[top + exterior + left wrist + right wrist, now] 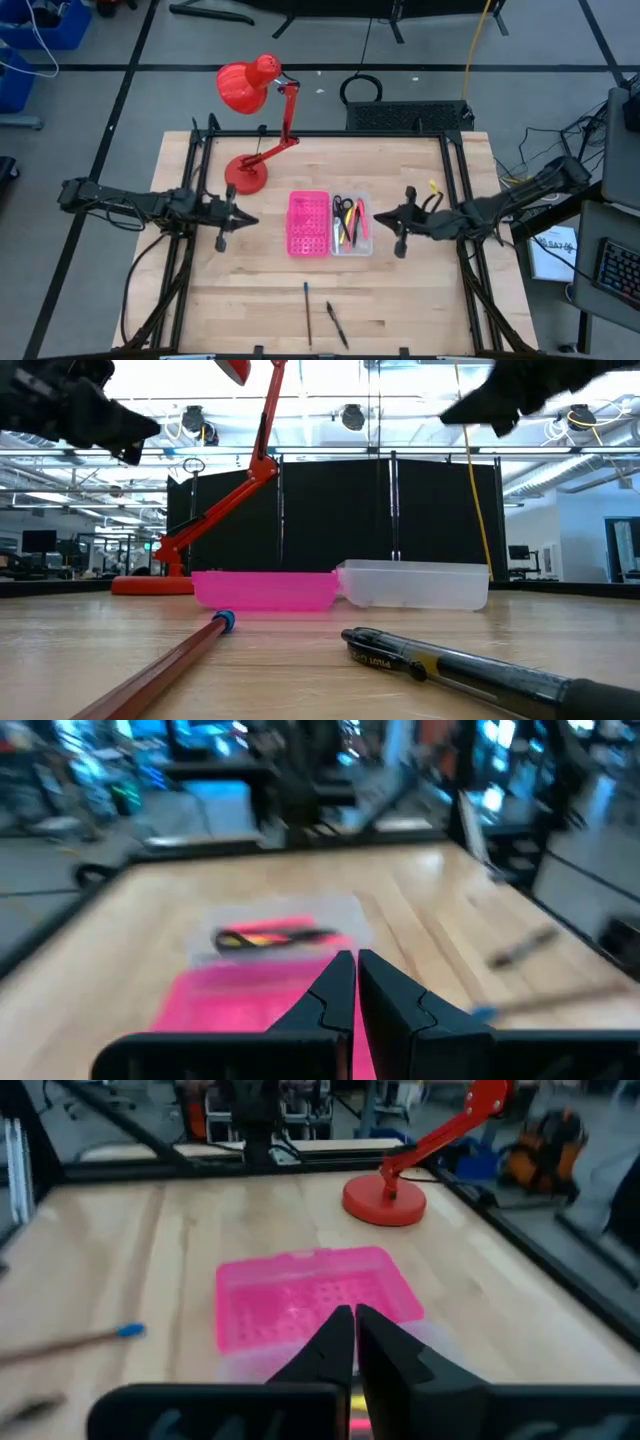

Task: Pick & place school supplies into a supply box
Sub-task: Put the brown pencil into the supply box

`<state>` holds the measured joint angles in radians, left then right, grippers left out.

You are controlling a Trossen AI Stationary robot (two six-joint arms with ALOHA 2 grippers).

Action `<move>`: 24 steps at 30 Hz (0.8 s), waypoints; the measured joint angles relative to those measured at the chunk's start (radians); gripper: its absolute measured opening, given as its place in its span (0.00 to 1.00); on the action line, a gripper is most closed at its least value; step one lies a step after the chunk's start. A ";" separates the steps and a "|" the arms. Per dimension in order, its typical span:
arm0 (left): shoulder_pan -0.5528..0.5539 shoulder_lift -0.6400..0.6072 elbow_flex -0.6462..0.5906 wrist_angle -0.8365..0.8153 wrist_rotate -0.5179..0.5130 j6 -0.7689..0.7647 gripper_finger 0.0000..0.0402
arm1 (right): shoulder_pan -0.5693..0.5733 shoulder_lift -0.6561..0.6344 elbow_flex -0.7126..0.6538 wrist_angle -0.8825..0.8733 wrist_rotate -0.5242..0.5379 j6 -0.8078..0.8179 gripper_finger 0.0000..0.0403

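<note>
Your left hand (222,243) and right hand (400,250): fingers pressed together, empty, flanking the supply box (330,223); two pens (322,318) on counter (250,280).

high: overhead | low: tabletop | wrists: facing supply box (330,223), shared
</note>
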<state>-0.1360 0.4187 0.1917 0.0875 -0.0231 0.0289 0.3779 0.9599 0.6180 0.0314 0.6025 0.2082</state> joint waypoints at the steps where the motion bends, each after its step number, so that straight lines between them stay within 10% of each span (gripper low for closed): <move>1: 0.000 0.000 0.000 0.014 -0.026 -0.005 0.06 | 0.000 -0.019 -0.041 0.037 0.000 -0.036 0.03; 24: -0.034 0.114 -0.083 0.343 -0.134 0.172 0.01 | -0.048 -0.433 -0.289 0.189 -0.352 -0.466 0.00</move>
<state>-0.1699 0.5328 0.1092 0.4306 -0.1572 0.2004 0.3300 0.5272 0.3293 0.2206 0.2501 -0.2582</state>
